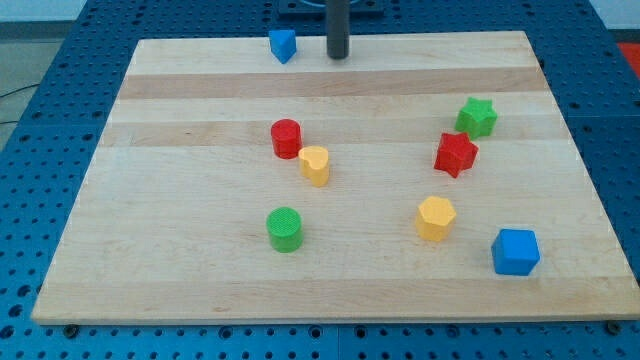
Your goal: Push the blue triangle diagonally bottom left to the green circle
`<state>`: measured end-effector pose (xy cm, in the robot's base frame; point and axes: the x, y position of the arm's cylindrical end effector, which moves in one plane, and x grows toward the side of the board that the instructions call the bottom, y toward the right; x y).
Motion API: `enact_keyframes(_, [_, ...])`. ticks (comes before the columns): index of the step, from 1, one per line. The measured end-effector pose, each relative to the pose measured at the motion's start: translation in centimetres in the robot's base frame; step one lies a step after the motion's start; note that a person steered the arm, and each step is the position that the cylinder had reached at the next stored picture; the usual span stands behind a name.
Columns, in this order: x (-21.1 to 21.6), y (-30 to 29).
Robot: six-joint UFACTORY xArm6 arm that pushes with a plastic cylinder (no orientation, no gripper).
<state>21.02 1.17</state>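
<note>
**Blue triangle sits just left of the tool, both at the far edge**

Blue triangle [283, 45] lies just to the view's left of my tip [339, 56], apart from it, both at the tabletop [180, 280] top edge; the tool is a bare rod, gripping nothing; green circle [285, 229] lies far below the tool, slightly left; to drive the triangle downward, I judge the tool must first get above it.

blue triangle [283, 45] at the board's top edge; green circle [285, 229] lower centre-left.
</note>
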Motion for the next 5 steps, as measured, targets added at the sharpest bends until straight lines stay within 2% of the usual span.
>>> enact_keyframes(1, [-0.4, -8.6])
enact_keyframes(2, [1.6, -16.1])
enact_keyframes(3, [4.0, -20.2])
enact_keyframes(4, [-0.6, -18.9])
enact_keyframes(5, [0.0, -24.1])
